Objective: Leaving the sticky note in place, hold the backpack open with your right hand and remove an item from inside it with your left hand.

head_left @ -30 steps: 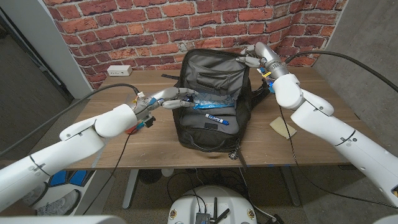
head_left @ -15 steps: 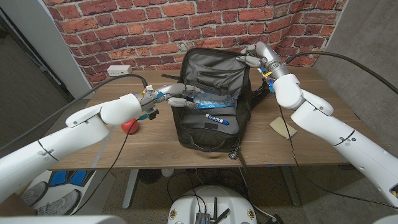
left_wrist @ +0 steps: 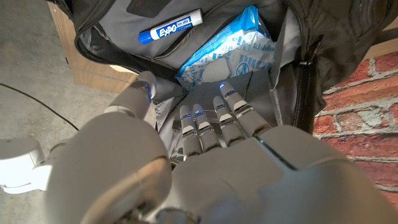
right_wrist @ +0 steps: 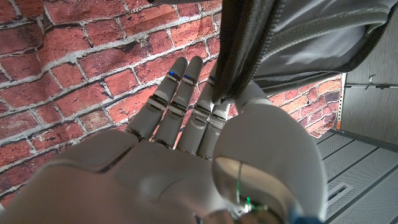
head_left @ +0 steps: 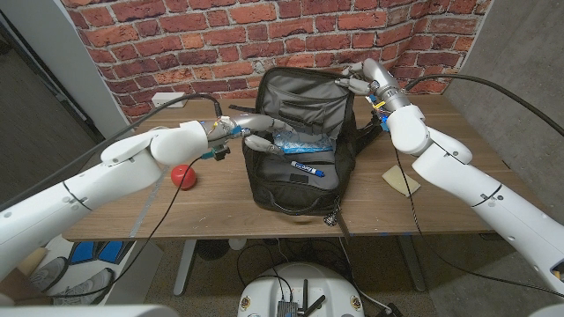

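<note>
The black backpack [head_left: 295,176] stands open at the table's middle. My right hand [head_left: 359,81] pinches the top edge of its raised flap [right_wrist: 239,59] between thumb and fingers and holds it up. My left hand [head_left: 249,132] hovers at the bag's left rim, fingers apart and pointing in, holding nothing. Just beyond its fingertips [left_wrist: 221,102] lies a blue and white packet [left_wrist: 224,53]. A blue marker [left_wrist: 169,28] lies on the bag's grey lining at the front. In the head view the packet [head_left: 298,141] and the marker [head_left: 305,167] both lie inside the bag. The yellow sticky note [head_left: 403,182] rests on the table to the bag's right.
A small red object [head_left: 183,176] sits on the table left of the bag, below my left forearm. A white power strip [head_left: 167,99] lies at the back left by the brick wall. Cables trail from both arms over the table.
My left arm has swung farther over the table, uncovering the red object. Its hand has shifted slightly back along the bag's left rim. The right hand and flap have stayed put.
</note>
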`<state>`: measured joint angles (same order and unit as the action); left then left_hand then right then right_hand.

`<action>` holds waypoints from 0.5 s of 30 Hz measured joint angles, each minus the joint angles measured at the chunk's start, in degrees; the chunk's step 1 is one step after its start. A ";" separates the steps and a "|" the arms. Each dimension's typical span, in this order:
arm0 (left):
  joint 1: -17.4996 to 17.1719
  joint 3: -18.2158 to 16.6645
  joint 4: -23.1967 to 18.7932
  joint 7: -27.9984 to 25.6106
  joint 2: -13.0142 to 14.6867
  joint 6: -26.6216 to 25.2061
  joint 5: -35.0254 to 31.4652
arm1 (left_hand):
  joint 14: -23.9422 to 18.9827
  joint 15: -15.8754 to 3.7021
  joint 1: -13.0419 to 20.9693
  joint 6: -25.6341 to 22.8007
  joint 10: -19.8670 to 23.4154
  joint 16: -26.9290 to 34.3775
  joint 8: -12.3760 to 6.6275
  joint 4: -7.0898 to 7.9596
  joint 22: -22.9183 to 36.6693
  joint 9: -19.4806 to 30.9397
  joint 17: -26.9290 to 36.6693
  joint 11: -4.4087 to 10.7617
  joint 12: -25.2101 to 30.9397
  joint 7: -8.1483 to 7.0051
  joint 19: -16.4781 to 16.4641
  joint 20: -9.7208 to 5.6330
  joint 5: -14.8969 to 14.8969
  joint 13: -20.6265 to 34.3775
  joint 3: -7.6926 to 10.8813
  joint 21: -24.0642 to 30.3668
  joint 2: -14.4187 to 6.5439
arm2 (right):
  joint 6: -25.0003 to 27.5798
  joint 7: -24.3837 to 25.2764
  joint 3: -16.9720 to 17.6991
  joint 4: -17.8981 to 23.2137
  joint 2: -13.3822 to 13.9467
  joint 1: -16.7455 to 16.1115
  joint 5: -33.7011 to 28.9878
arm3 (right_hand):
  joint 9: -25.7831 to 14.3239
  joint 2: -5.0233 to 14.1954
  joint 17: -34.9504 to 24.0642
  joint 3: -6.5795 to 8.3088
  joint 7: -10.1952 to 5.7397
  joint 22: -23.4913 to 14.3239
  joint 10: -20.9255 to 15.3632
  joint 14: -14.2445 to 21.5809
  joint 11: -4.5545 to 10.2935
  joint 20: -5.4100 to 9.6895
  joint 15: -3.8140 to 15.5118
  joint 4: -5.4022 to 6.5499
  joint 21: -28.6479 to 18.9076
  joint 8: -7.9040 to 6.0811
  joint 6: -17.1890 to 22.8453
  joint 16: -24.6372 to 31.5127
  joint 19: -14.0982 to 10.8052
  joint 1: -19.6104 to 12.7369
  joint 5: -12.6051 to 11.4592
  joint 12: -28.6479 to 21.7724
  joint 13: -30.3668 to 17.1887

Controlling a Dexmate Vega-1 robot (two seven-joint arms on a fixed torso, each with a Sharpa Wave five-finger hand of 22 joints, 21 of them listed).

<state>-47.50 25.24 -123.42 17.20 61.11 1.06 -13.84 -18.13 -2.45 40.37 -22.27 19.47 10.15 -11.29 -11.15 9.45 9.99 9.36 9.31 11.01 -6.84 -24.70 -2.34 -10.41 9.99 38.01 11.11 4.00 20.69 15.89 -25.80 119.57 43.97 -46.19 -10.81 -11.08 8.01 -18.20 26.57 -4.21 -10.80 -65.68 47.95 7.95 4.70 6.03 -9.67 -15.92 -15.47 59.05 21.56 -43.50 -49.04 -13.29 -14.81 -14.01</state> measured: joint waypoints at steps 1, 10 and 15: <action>0.24 0.16 -0.05 0.39 -0.06 0.00 -0.36 | 0.00 0.00 0.07 0.02 0.00 0.00 0.00 -0.16 0.00 0.00 0.00 0.00 0.00 -0.02 0.00 0.00 0.00 0.00 -0.16 -0.03 0.07 | -0.07 0.01 0.01 -0.03 -0.02 0.00 0.02 | 0.00 0.00 -0.04 0.00 0.00 0.00 0.00 0.00 0.00 0.00 0.00 0.00 0.00 0.00 0.00 0.00 0.00 0.00 0.00 0.00 0.00; 4.52 3.16 -0.96 5.82 -1.53 -1.27 -5.72 | 0.00 0.00 2.40 0.70 -0.22 0.00 0.00 0.06 0.00 0.30 0.00 -0.12 -0.39 -0.35 0.00 0.00 0.00 0.00 -0.43 -0.45 0.42 | -0.89 0.15 0.13 -0.53 -0.21 0.08 0.30 | 0.03 0.00 -0.04 -0.08 -0.03 0.00 0.00 0.00 0.00 0.00 0.00 -0.08 -0.40 0.22 0.02 0.00 0.00 0.00 0.01 0.00 0.01; 6.67 4.83 -1.23 8.20 -2.51 -1.83 -8.11 | 0.55 0.10 4.04 1.31 -0.77 -0.28 0.00 0.32 0.00 0.30 0.00 -0.29 -0.44 -0.33 0.23 -0.22 0.00 0.00 -0.94 -0.45 0.56 | -1.40 0.16 0.19 -0.81 -0.24 0.16 0.52 | 0.05 0.00 -0.04 -0.08 -0.10 0.00 0.00 0.10 0.00 0.00 -0.10 -0.08 -0.40 0.28 0.09 0.00 0.00 0.00 0.07 0.00 0.01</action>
<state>-40.83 30.06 -124.65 25.40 58.60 -0.77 -21.95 -17.58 -2.35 44.41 -20.96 18.69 9.87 -11.29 -10.84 9.45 10.29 9.36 9.02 10.57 -7.18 -24.48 -2.57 -10.41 9.99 37.06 10.66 4.55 19.30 16.05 -25.61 118.75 43.73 -46.03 -10.29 -11.03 8.01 -18.23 26.49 -4.31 -10.80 -65.67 48.05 7.95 4.70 5.93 -9.76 -16.32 -15.19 59.14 21.56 -43.50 -49.04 -13.22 -14.81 -14.00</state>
